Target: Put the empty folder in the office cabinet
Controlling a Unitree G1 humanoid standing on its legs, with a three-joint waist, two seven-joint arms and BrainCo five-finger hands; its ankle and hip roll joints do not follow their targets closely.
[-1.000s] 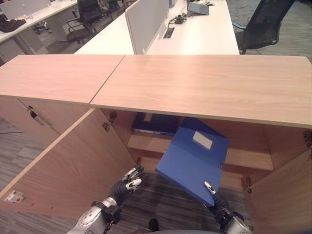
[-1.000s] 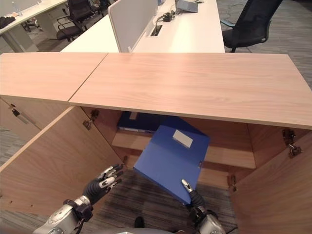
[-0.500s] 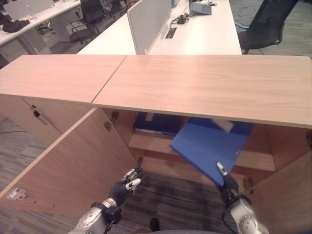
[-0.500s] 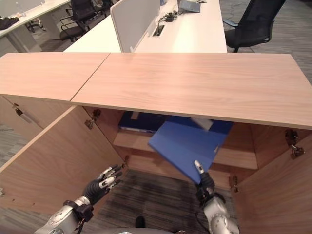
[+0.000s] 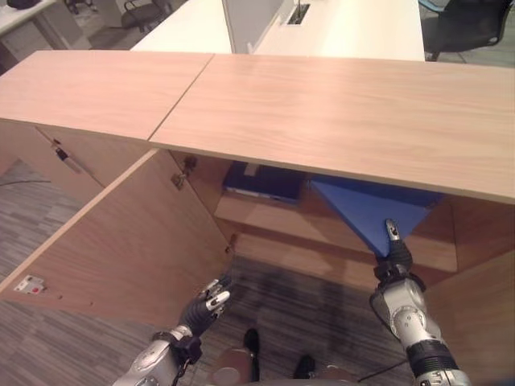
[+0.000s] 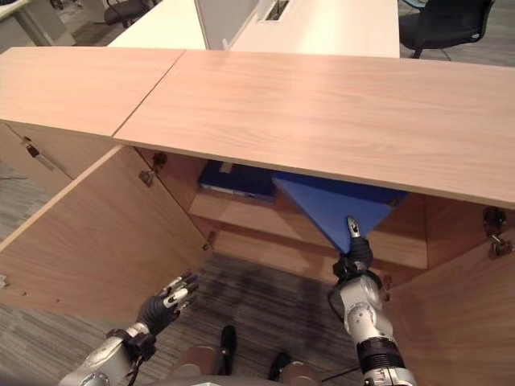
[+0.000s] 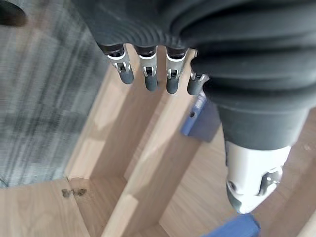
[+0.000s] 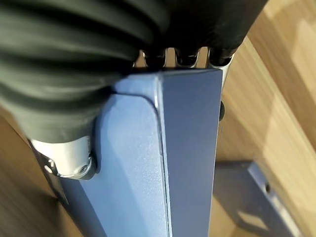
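The blue folder [image 5: 366,213] juts corner-first out of the open wooden cabinet [image 5: 338,112], most of it under the top, above the inner shelf [image 5: 265,221]. My right hand [image 5: 393,257] grips its near corner from below. In the right wrist view the thumb lies on the folder's face [image 8: 187,148] and the fingers [image 8: 185,57] curl over its far edge. My left hand [image 6: 165,299] hangs low beside the open left door [image 5: 121,241], fingers [image 7: 148,74] straight and holding nothing.
A second dark blue folder [image 5: 261,181] lies on the shelf at the back left. The right door [image 5: 483,314] stands open at the right. Grey carpet [image 5: 306,314] lies in front. White desks [image 5: 322,24] and an office chair [image 5: 467,24] stand behind the cabinet.
My right hand has lifted and pushed the blue folder forward, from in front of the cabinet to mostly under its top. The camera has tipped forward. My left hand has barely moved.
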